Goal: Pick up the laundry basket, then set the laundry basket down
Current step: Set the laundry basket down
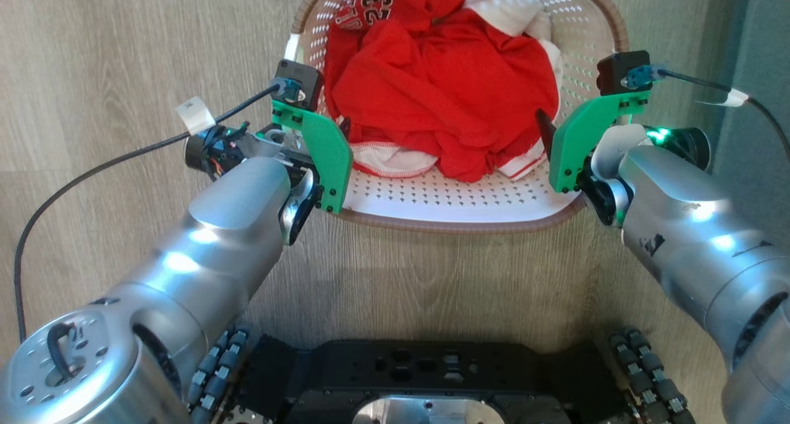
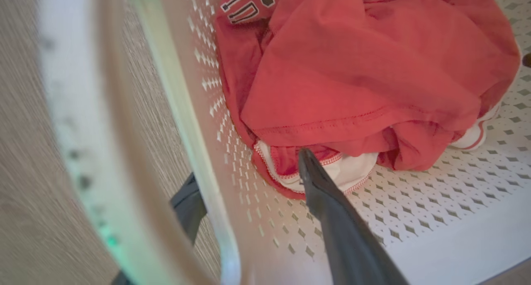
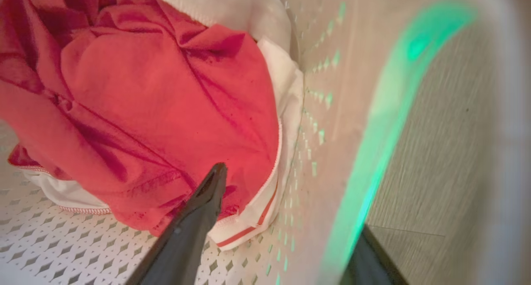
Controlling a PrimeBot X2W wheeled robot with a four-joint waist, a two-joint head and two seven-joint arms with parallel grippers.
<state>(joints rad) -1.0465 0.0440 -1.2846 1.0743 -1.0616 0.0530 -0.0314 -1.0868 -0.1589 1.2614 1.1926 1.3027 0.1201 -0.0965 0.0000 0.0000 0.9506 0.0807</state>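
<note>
You've one basket (image 1: 457, 195) on the floor (image 1: 92, 41): cream, perforated, brown-rimmed, red and white clothes (image 1: 432, 84) inside. Two claws, left claw (image 2: 249, 164) and right claw (image 3: 290, 198), straddle its walls, spread, seemingly clear.

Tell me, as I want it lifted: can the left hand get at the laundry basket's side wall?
Likely yes: the left hand stands open astride the laundry basket wall, one finger inside, one outside, nothing else between.

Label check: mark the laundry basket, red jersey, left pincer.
laundry basket (image 1: 457, 225): head view, near brown rim.
red jersey (image 1: 432, 91): head view, middle of cloth.
left pincer (image 2: 248, 164): left wrist view, midway between fingertips.
</note>
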